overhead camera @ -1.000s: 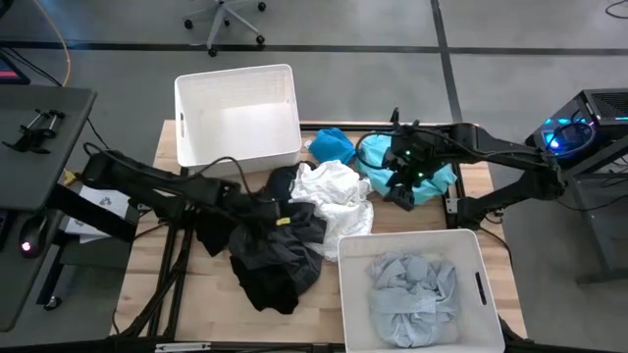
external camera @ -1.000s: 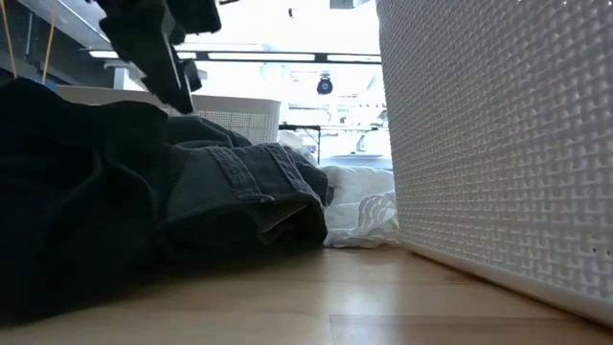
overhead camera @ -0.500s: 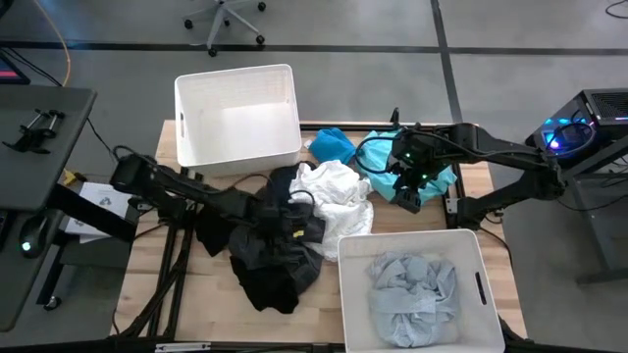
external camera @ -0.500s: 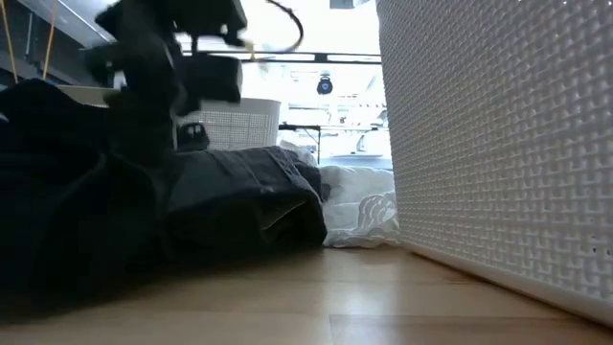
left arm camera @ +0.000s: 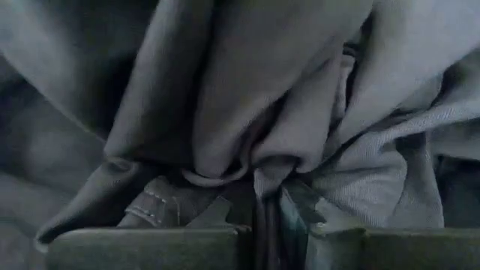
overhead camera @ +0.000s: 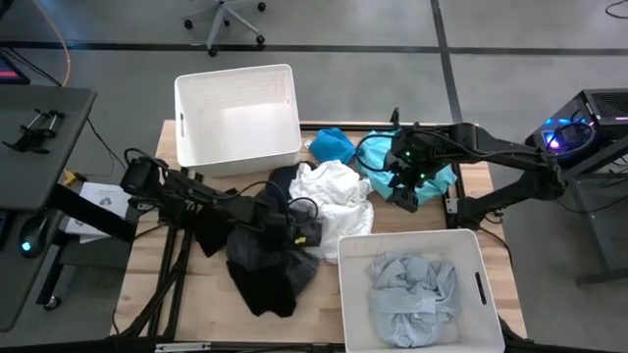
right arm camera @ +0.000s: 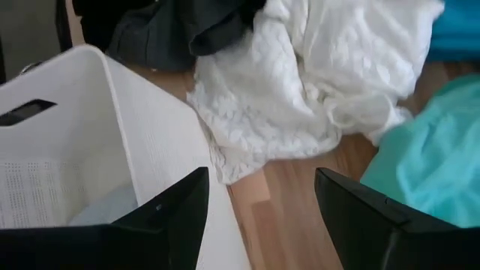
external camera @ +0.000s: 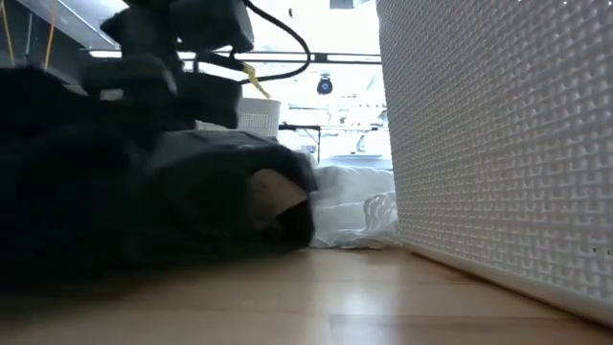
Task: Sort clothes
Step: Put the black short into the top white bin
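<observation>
From above, the left gripper (overhead camera: pixel 306 233) is seen pushed deeper into the dark garments (overhead camera: pixel 265 265) than half a second ago, and the pile has been drawn together, so a pick for sorting is judged to be underway. The right gripper (overhead camera: pixel 404 191) is held above the turquoise cloth (overhead camera: pixel 437 181), beside the lacy white garment (overhead camera: pixel 332 196). In the low view the dark heap (external camera: pixel 192 206) is bunched against the tabletop. In the left wrist view the fingers (left arm camera: pixel 150 244) are pinched on soft, folded grey fabric (left arm camera: pixel 247 105). In the right wrist view the fingers (right arm camera: pixel 169 217) are spread wide, holding nothing.
</observation>
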Motion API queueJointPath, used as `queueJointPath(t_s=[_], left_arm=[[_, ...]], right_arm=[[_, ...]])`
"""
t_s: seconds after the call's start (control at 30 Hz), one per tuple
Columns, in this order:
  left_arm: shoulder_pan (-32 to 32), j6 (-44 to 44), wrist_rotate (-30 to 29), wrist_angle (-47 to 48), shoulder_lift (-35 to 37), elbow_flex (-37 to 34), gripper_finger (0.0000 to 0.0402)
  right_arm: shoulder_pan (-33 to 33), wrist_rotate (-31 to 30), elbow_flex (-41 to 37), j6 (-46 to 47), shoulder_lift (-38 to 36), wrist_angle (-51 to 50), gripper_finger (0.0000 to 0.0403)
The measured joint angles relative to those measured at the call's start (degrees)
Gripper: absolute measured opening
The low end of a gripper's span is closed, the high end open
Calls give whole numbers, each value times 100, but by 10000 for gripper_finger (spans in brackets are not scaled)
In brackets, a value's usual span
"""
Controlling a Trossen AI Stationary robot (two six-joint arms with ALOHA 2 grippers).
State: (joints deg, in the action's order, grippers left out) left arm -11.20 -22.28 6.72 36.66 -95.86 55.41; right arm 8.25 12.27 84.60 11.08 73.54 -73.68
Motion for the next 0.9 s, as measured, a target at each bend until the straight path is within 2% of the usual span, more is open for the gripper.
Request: queueJointPath(t_s=[0.07, 0.27, 0.53, 0.77, 0.9], left_arm=[[33, 51, -122, 594, 218, 269, 15], [198, 45, -292, 1600, 865, 1210, 5], [214, -279, -1048, 2096, 1431, 2634, 2], [210, -112, -1712, 2703, 1498, 4137, 1], [221, 91, -2112, 2721, 1523, 4456, 1]], right_arm=[[0, -2, 0, -118, 0, 171, 229], [0, -26, 0, -583, -2, 584, 229], [2, -271, 0, -1000, -2, 840, 229], [108, -270, 0, -950, -2, 838, 229], [153, -271, 0, -804, -2, 844, 229]])
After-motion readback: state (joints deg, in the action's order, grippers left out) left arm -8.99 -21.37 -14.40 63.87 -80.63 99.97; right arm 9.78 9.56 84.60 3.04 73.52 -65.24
